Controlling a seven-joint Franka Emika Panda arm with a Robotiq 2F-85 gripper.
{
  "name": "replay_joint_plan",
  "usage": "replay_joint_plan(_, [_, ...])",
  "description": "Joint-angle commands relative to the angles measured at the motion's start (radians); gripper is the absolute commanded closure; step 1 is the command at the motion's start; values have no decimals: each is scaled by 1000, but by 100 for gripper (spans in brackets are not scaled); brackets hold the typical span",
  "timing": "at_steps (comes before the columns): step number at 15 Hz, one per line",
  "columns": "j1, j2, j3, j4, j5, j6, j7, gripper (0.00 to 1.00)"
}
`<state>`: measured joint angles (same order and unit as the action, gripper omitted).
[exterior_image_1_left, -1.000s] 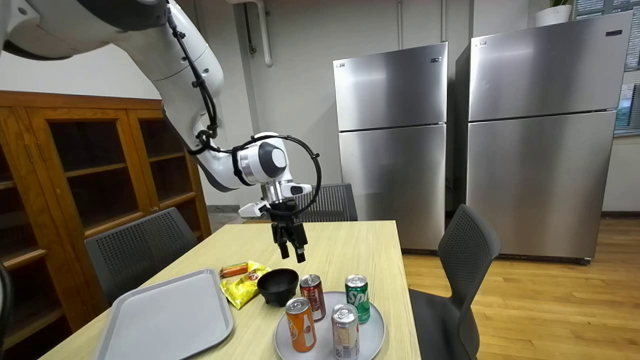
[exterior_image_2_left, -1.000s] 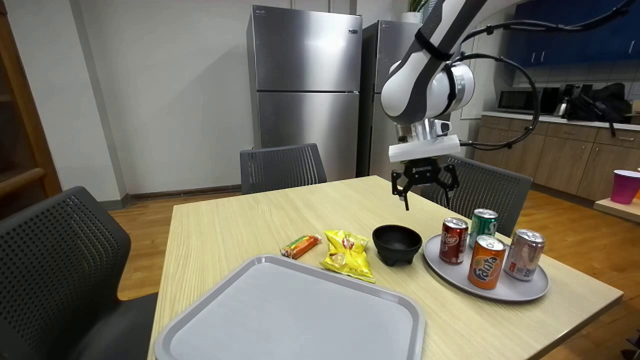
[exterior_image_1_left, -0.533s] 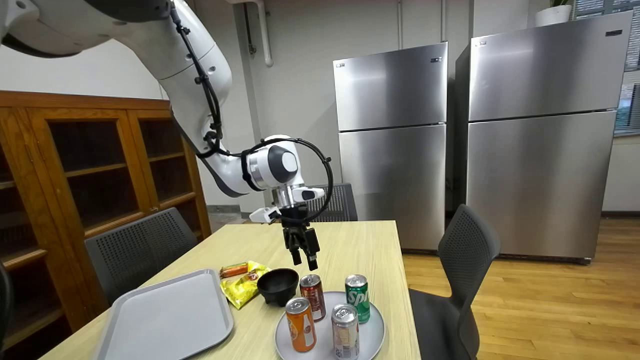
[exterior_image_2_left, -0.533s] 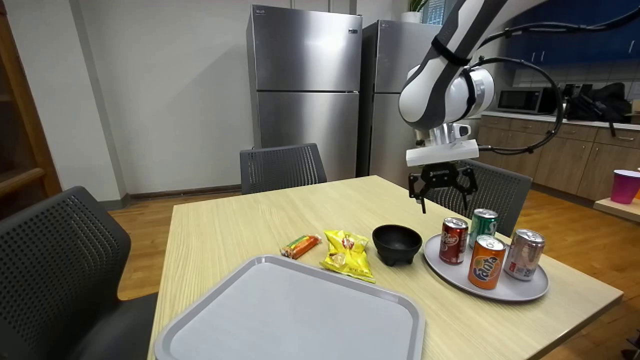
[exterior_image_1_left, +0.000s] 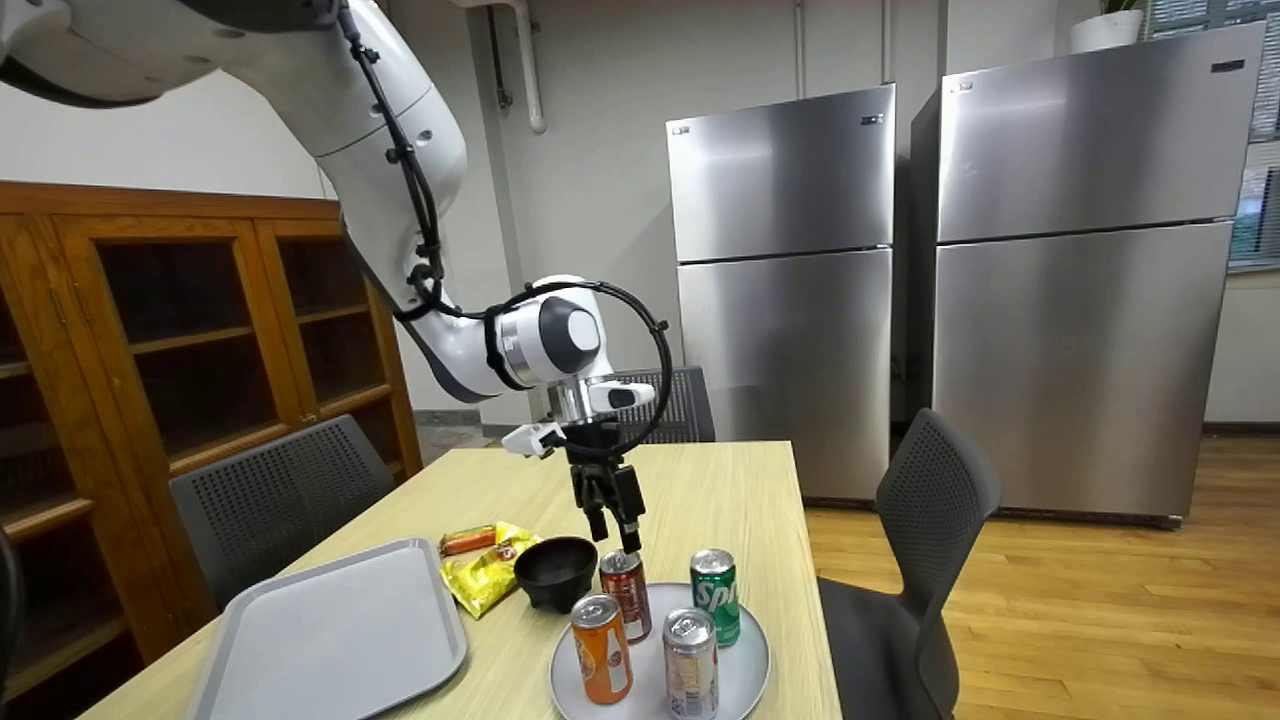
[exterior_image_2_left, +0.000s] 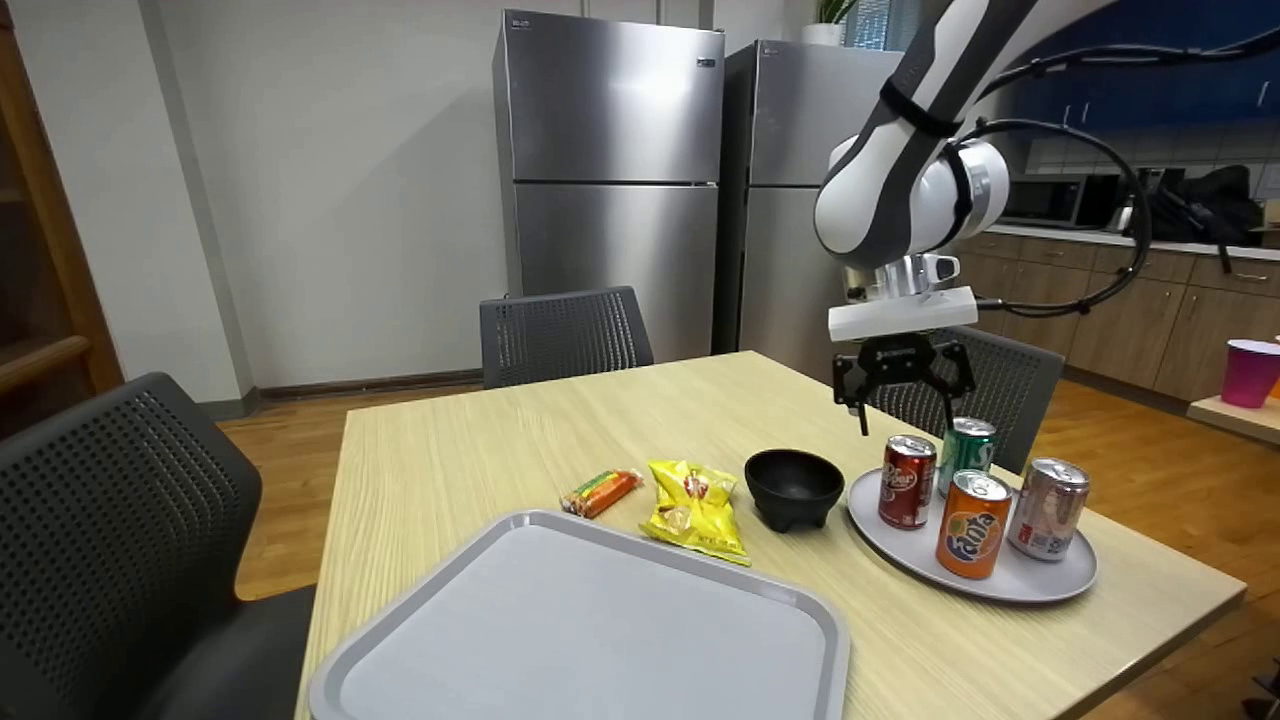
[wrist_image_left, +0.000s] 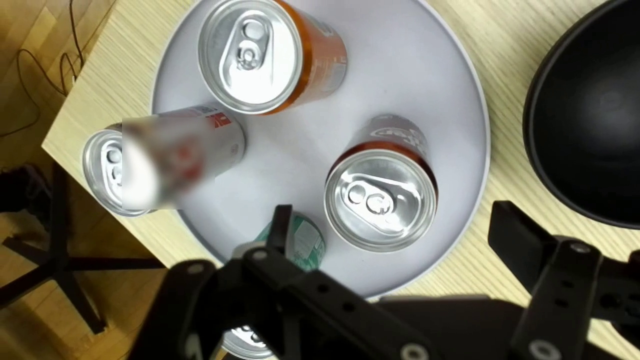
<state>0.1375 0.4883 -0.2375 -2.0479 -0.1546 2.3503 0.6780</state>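
My gripper (exterior_image_2_left: 907, 425) is open and empty, pointing down above the far side of the round grey plate (wrist_image_left: 445, 75). In the wrist view its black fingertips (wrist_image_left: 395, 225) stand apart, and the lid of the dark red Dr Pepper can (wrist_image_left: 380, 200) lies between and slightly beyond them. I see no contact. The red can stands upright on the plate with the orange Fanta can (exterior_image_2_left: 973, 525), a silver can (exterior_image_2_left: 1048, 508) and the green Sprite can (exterior_image_1_left: 715, 597). In the wrist view one finger partly hides the green can (wrist_image_left: 307, 240).
A black bowl (exterior_image_2_left: 795, 487) stands beside the plate. A yellow snack bag (exterior_image_2_left: 695, 510) and an orange packet (exterior_image_2_left: 602, 493) lie past it. A large grey tray (exterior_image_2_left: 600, 640) lies on the wooden table (exterior_image_2_left: 480, 450). Dark chairs (exterior_image_1_left: 930, 540) surround the table.
The arm and open gripper have moved right in both exterior views, then slightly lower, to over the red can. The cans, bowl, snacks and tray have not moved.
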Motion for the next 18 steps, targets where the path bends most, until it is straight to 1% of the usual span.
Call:
replay_joint_plan(1, [-1, -53, -2, -65, -42, 21, 39, 0])
replay_joint_plan(11, [-7, -22, -6, -79, -65, 30, 53, 0])
replay_joint_plan(18, [-5, 16, -8, -61, -58, 83, 56, 0])
